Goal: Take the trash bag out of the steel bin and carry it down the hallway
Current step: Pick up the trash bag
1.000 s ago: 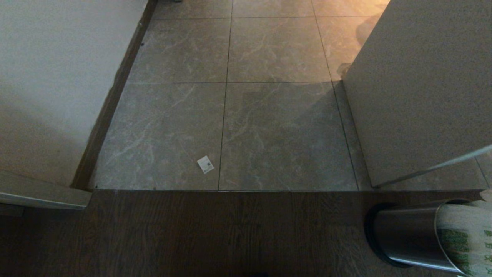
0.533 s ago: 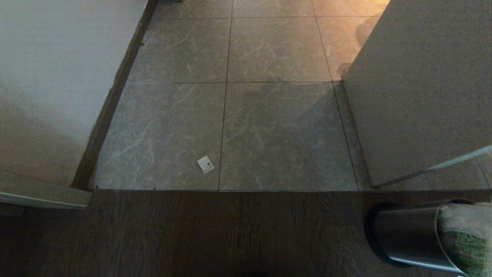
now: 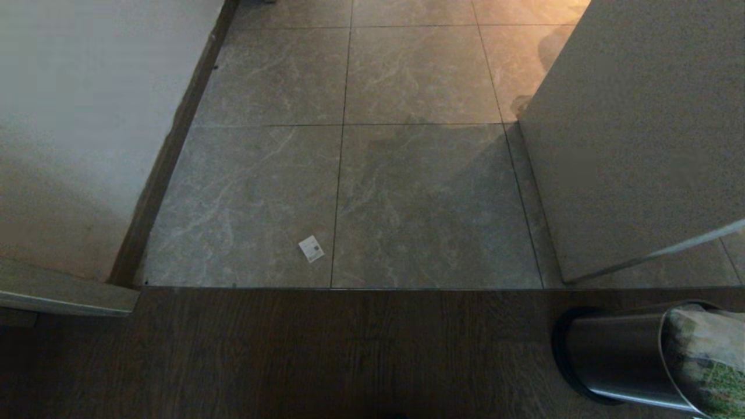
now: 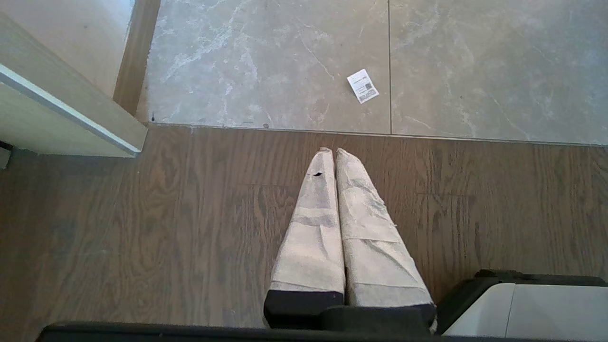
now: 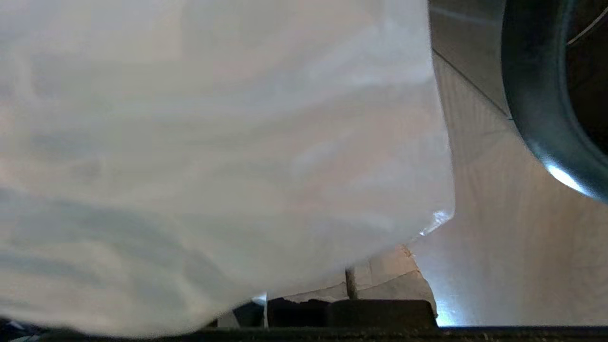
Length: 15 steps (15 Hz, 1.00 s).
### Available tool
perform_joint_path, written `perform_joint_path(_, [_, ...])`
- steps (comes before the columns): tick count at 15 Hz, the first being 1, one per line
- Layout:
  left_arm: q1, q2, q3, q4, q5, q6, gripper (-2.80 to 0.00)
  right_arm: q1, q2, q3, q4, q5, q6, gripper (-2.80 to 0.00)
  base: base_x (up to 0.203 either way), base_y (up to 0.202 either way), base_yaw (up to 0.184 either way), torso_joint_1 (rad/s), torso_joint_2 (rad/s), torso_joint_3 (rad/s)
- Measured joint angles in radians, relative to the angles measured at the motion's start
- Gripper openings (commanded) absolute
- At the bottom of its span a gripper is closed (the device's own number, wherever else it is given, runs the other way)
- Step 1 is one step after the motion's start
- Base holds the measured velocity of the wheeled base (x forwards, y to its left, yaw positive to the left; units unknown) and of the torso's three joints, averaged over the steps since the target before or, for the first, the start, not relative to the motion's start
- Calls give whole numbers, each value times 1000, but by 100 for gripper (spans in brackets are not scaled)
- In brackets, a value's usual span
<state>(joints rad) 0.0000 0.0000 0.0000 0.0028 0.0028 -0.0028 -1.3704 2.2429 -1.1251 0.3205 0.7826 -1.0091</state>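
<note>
Bag point(image 3: 707, 361) (green print too blurred to read) hangs at the bin point(image 3: 617, 355) mouth, clenched in the right gripper point(image 5: 351, 280). Left gripper point(image 4: 331, 154) is closed, empty, over wood floor point(image 4: 142, 228). Label point(image 3: 311, 248) lies on tiles point(image 3: 419, 203), unreadable.

Dark wood-plank floor point(image 3: 291, 355) meets grey marble-look hallway tiles point(image 3: 419, 198). The steel bin point(image 3: 617, 358) stands on the planks at four o'clock; a small paper label point(image 3: 311, 248) lies on the tiles near centre.

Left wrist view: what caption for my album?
Shut left gripper hangs over wood floor; paper slip lies on the tiles.
</note>
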Motion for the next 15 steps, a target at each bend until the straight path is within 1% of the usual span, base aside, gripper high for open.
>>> perform_joint_path(4, [0, 0, 0, 0, 0, 0, -280, 5, -48, 17, 27, 1, -1, -280, 0, 0, 0, 0, 0, 0])
perform_joint_path(6, [0, 0, 0, 0, 0, 0, -280, 8, -135, 32, 81, 2, -5, -280, 0, 0, 0, 0, 0, 0])
perform_joint_path(7, [0, 0, 0, 0, 0, 0, -280, 11, -201, 40, 132, 2, -9, -280, 0, 0, 0, 0, 0, 0])
perform_joint_path(9, [0, 0, 0, 0, 0, 0, -280, 14, -350, 50, 260, 8, -41, -280, 0, 0, 0, 0, 0, 0])
perform_joint_path(11, [0, 0, 0, 0, 0, 0, -280, 16, -522, 55, 431, 33, -109, -280, 0, 0, 0, 0, 0, 0])
perform_joint_path(13, [0, 0, 0, 0, 0, 0, -280, 18, -697, 56, 610, 64, -198, -280, 0, 0, 0, 0, 0, 0])
perform_joint_path(15, [0, 0, 0, 1, 0, 0, -280, 25, -865, 53, 761, 81, -247, -280, 0, 0, 0, 0, 0, 0])
